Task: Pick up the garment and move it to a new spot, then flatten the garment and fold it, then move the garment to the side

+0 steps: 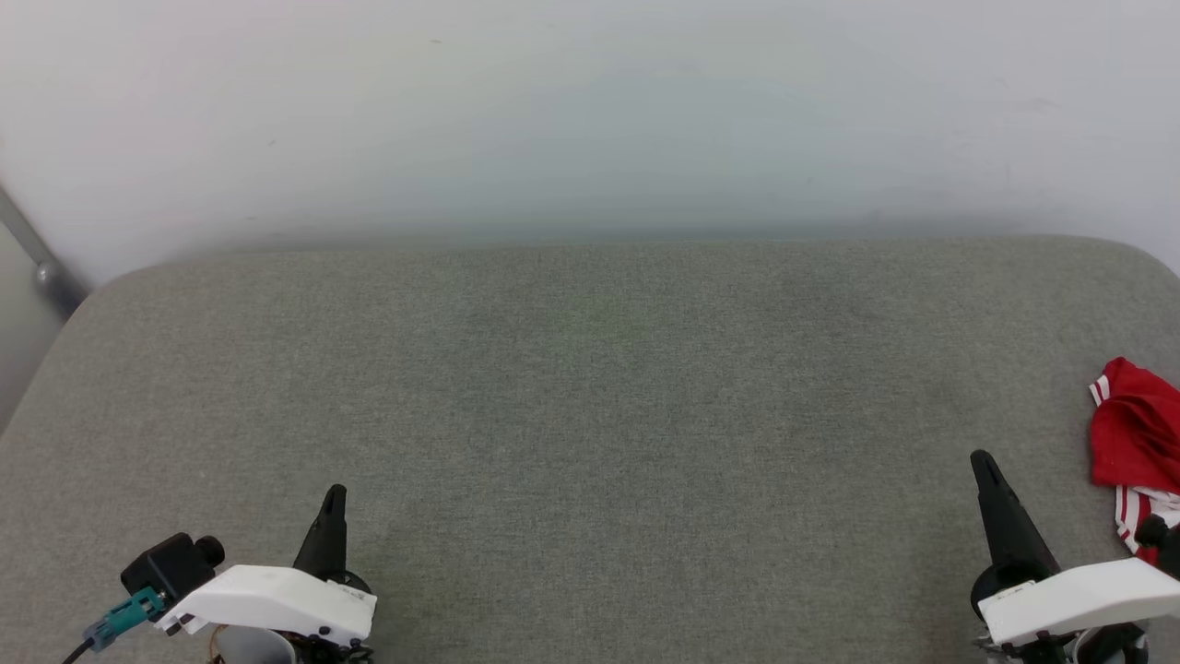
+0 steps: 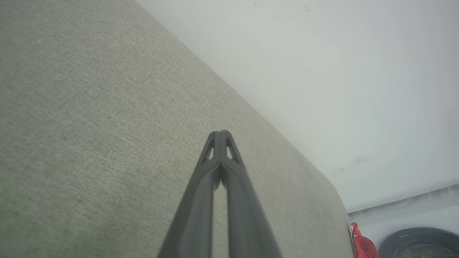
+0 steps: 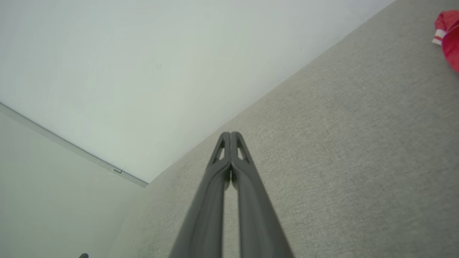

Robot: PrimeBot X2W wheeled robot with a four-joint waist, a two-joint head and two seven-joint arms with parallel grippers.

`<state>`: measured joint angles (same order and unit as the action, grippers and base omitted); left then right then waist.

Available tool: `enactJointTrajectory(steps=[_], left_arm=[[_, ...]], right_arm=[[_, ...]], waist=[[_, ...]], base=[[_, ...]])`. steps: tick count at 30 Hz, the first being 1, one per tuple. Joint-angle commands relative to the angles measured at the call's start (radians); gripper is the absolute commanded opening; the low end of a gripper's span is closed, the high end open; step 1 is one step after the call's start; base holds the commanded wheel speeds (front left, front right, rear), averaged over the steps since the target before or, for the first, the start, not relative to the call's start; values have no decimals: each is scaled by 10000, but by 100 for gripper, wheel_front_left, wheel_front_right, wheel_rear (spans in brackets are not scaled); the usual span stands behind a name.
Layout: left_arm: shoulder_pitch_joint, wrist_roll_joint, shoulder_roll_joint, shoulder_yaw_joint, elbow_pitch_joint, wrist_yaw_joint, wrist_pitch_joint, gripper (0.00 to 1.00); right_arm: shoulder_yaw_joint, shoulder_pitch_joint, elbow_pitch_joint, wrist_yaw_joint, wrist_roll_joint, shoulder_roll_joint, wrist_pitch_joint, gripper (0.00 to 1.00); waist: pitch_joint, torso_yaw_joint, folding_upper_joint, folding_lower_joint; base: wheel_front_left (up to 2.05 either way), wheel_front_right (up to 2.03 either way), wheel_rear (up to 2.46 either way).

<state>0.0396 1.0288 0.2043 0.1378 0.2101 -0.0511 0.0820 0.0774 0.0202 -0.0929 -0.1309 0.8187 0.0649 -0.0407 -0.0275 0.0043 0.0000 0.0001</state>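
The garment point(image 1: 1136, 452) is a crumpled red heap with white, red-striped trim at the right edge of the grey padded surface point(image 1: 590, 415), partly cut off by the head view's border. A corner of it shows in the left wrist view point(image 2: 362, 245) and in the right wrist view point(image 3: 448, 36). My right gripper point(image 1: 983, 461) hovers at the lower right, just left of the garment and apart from it, fingers pressed together and holding nothing point(image 3: 230, 134). My left gripper point(image 1: 335, 493) sits at the lower left, far from the garment, also shut and empty point(image 2: 220, 133).
A white wall point(image 1: 590, 111) rises behind the padded surface. The surface's rounded corners fall away at the far left and far right. A dark round object point(image 2: 419, 243) lies on the floor beyond the surface's end, near the garment.
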Motion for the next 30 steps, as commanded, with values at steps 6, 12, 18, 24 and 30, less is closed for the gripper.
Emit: enactJointTrajectory(steps=[6,12,18,24,30], left_arm=[[320,726,-140,-367,-50,270,-212,0],[364,1190,-263,-547,-20,406,-364,0],[417,1708,-400,-764,21,563,-535,0],[443,2200,-522,-968,59,718,-704,0],[485,2665,-653,-1152,94,869,-856,0]], right_arm=[[68,-381,-94,0,983,-19,-93,0],[97,-471,-221,0,1599,-31,-155,0],[127,-572,-363,0,2300,-45,-214,0],[162,-666,-502,1,2965,-59,-291,0],[188,-759,-625,1,3591,-71,-344,0]], waist=[[24,-3,0,0],[42,-6,0,0],[64,-9,0,0],[86,-12,0,-1],[109,-15,0,-1]], base=[[0,0,0],[0,0,0],[0,0,0],[0,0,0],[0,0,0]])
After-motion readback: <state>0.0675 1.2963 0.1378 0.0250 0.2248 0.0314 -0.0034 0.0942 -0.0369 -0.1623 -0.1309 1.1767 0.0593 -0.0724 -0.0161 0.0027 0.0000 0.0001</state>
